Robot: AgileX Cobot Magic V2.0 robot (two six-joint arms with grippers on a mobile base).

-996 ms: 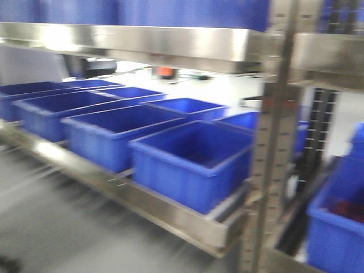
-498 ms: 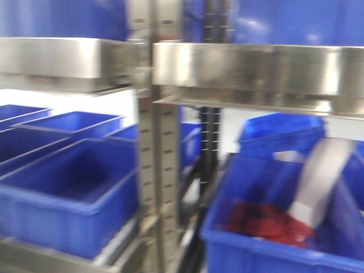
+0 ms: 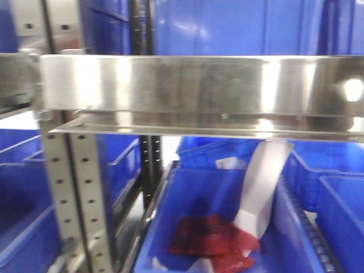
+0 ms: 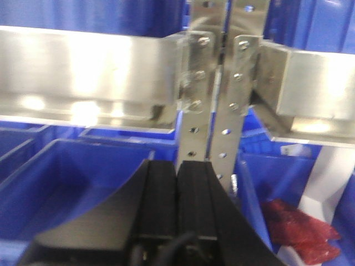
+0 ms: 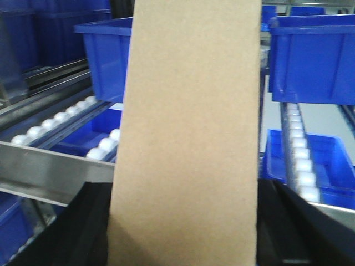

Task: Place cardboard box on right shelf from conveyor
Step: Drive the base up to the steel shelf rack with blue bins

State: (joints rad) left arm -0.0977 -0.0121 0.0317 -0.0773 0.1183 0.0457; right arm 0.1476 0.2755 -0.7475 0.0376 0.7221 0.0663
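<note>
right gripper (image 5: 184, 224): i read its black fingers (image 5: 72, 233) as clamped on either side of the cardboard box (image 5: 188, 127).
cardboard box: upright between those fingers, in front of the roller tracks (image 5: 299, 160) and blue bins (image 5: 310, 55); its lower end runs out of frame.
left gripper (image 4: 177, 183): jaws pressed together, holding nothing, facing a perforated upright (image 4: 195, 83).
right shelf (image 3: 193, 85): steel front lip spans my front view, above an open bin (image 3: 199, 190) holding red packets (image 3: 210, 239).
</note>
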